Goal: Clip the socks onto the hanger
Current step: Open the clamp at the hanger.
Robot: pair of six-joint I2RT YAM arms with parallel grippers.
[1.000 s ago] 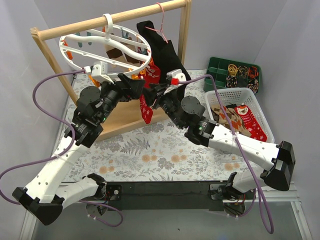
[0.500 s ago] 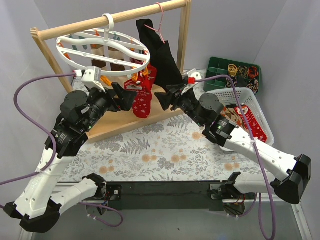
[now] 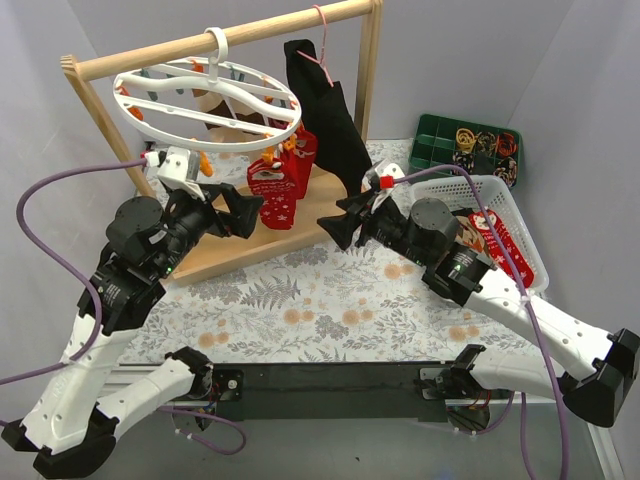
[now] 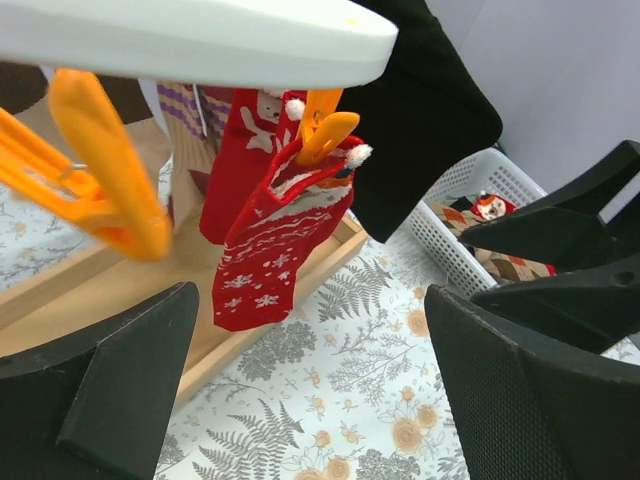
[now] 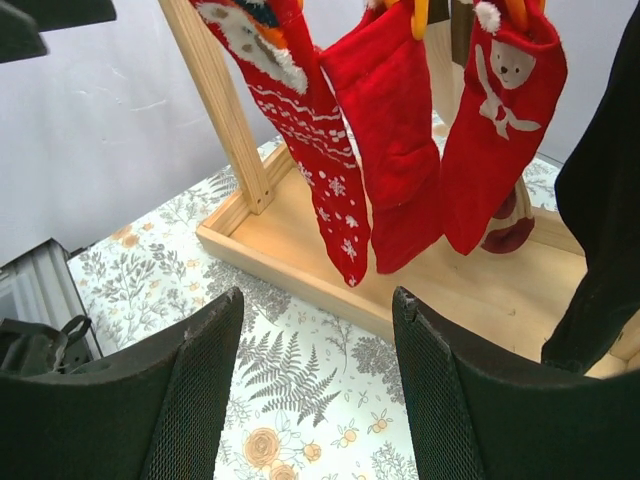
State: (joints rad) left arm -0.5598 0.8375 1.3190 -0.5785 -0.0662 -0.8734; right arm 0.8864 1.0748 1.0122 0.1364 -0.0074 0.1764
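Note:
The round white hanger (image 3: 205, 95) hangs by its hook from the wooden rail. Red Christmas socks (image 3: 275, 190) hang from its orange clips (image 4: 325, 130); they also show in the left wrist view (image 4: 265, 235) and in the right wrist view (image 5: 385, 140). Brown and cream socks (image 3: 225, 115) hang under the ring further back. More socks (image 3: 495, 240) lie in the white basket (image 3: 465, 186). My left gripper (image 3: 238, 212) is open and empty, just left of the hanging red socks. My right gripper (image 3: 345, 220) is open and empty, right of them and apart.
The wooden rail frame (image 3: 225, 40) stands on a wooden base tray (image 3: 250, 245). A black garment (image 3: 325, 110) hangs on a pink wire hanger at the rail's right. A green tray (image 3: 465, 145) of small items sits at the back right. The floral cloth (image 3: 320, 310) covers the table.
Both grippers have drawn back from the hanger, the left to the left and the right to the right. The red sock they were at now hangs from a clip by itself.

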